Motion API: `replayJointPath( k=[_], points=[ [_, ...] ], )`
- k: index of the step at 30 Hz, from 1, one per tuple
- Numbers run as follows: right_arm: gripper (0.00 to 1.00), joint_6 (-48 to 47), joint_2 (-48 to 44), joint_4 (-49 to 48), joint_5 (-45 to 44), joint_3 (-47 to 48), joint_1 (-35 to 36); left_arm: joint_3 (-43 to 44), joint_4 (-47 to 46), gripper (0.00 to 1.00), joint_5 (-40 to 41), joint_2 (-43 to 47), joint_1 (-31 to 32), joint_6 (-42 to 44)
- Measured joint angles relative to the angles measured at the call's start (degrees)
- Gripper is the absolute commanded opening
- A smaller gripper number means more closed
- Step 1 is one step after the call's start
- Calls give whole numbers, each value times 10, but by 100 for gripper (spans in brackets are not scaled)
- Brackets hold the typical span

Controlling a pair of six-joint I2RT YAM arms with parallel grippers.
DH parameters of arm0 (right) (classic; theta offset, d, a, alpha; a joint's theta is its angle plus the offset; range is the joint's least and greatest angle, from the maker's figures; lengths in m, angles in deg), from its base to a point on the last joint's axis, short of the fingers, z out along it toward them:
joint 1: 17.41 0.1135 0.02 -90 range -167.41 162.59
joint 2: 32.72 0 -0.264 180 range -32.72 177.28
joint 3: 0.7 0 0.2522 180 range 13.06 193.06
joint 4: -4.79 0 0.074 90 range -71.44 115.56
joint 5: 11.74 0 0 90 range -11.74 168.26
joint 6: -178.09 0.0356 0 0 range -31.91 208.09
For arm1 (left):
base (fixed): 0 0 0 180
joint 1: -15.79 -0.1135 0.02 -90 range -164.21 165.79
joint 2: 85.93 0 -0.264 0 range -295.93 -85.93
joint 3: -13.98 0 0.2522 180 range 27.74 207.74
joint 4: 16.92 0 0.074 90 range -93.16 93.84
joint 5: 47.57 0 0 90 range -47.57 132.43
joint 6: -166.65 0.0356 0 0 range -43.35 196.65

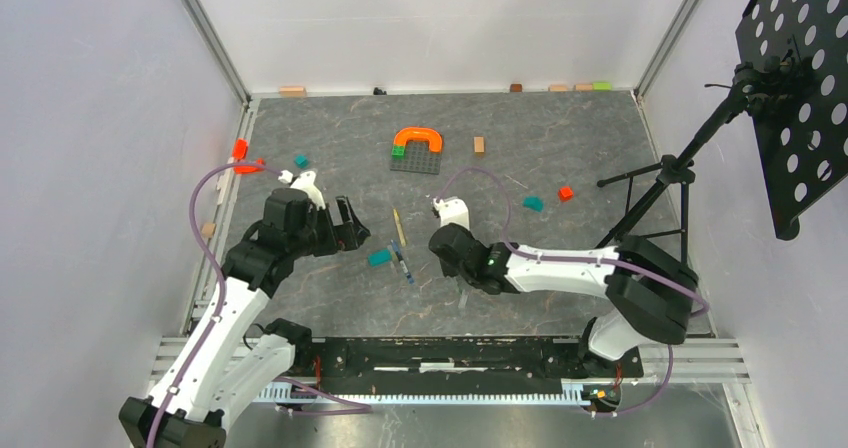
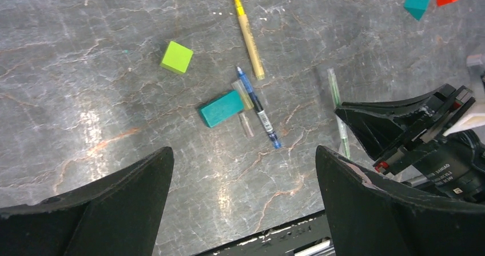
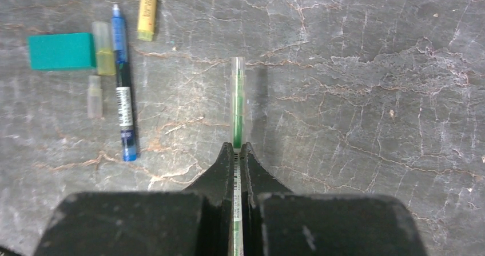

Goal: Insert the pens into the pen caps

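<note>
Pinching the green pen (image 3: 237,104) near its middle in the closed right fingers (image 3: 254,167), just above the worktop (image 2: 86,67), leaving the front end free to meet a cap. Holding the left fingers (image 2: 131,182) spread wide and empty over the blue pen (image 2: 257,108), yellow pen (image 2: 250,36) and clear caps (image 2: 247,124) beside a teal block (image 2: 221,108), probably to fetch one.

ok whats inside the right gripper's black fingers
A thin pale green pen is pinched in the right gripper, its front length sticking out over the grey marbled table. The rest runs back between the fingers, and its rear end shows beyond them.
</note>
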Motion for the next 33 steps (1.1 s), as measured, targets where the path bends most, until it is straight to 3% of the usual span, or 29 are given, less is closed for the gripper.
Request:
replayJointPath(
  k=[4,10,16,18,22,24,28,30,33],
  points=[
    [0,-12,-58,-60,19,-56,0,-13,-28,99,-29,-3,0,-10],
    [0,-21,-125,-128,32,-106,0,-74,-130,97,-101,-21,3,-90],
    [3,-35,-131,-118,19,-103,0,-85,-184,97,-109,-47,18,-129],
    [12,-43,-127,-89,12,-95,-6,-83,-188,97,-108,-54,20,-129],
    [47,-59,-118,-36,22,-82,-55,-70,-177,95,-95,-58,26,-125],
    [55,-66,-123,-14,23,-82,-78,-63,-175,95,-78,-59,36,-119],
    [58,-74,-166,21,8,-89,-104,-18,-164,100,20,-113,128,-88],
    [58,-75,-196,29,-6,-98,-112,31,-163,97,72,-183,190,-49],
    [59,-75,-236,36,-35,-121,-123,124,-164,95,87,-309,236,37]
  ],
)
